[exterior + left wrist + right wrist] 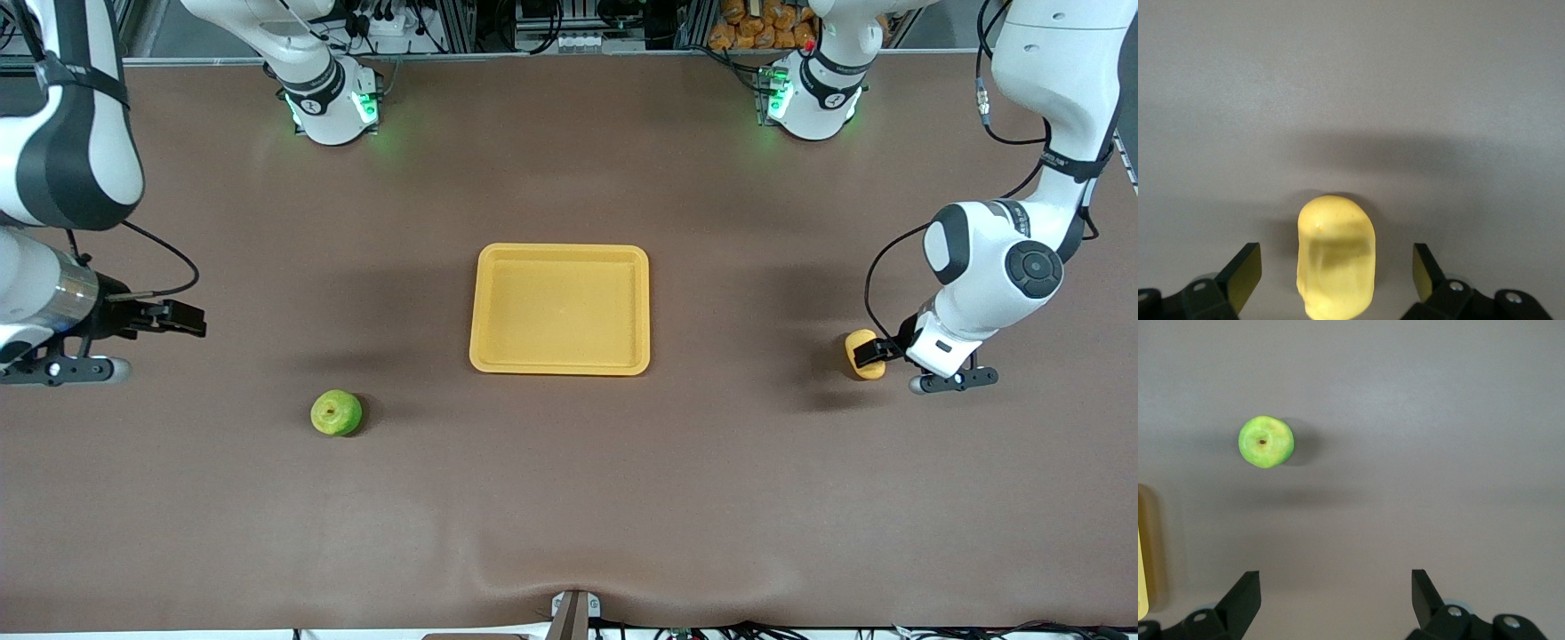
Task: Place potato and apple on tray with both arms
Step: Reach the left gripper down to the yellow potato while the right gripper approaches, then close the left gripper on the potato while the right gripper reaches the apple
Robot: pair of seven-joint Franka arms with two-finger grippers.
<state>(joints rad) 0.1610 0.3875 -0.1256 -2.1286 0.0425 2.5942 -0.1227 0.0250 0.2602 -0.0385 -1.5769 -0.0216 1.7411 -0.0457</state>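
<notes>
Right now the tray (560,308) sits empty in the middle of the brown tabletop (569,498), flat, with its raised rim all round.

Toward the left arm's end of the tabletop lies the potato (861,354), a smooth yellow-orange lump resting on the cloth, well apart from the tray. The left gripper (876,351) is down low right at it. From the left wrist view the potato (1336,257) lies lengthwise in the gap between the two fingers (1241,275), and both fingers stand wide apart, with clear space on either side of the lump, so nothing is clamped on it yet. A dark shadow from the gripper spreads over the tabletop around the potato.

Toward the right arm's end, the apple (336,412) stands on the tabletop with its stem dimple up, nearer to the front camera than the tray and well apart from it. The right gripper (182,318) hangs above bare tabletop at that end, not over the apple. In the right wrist view the apple (1266,441) shows small and well away from the fingers (1243,597), which are spread wide with nothing between them. A sliver of the tray's edge (1141,583) shows at the border of that same view.
</notes>
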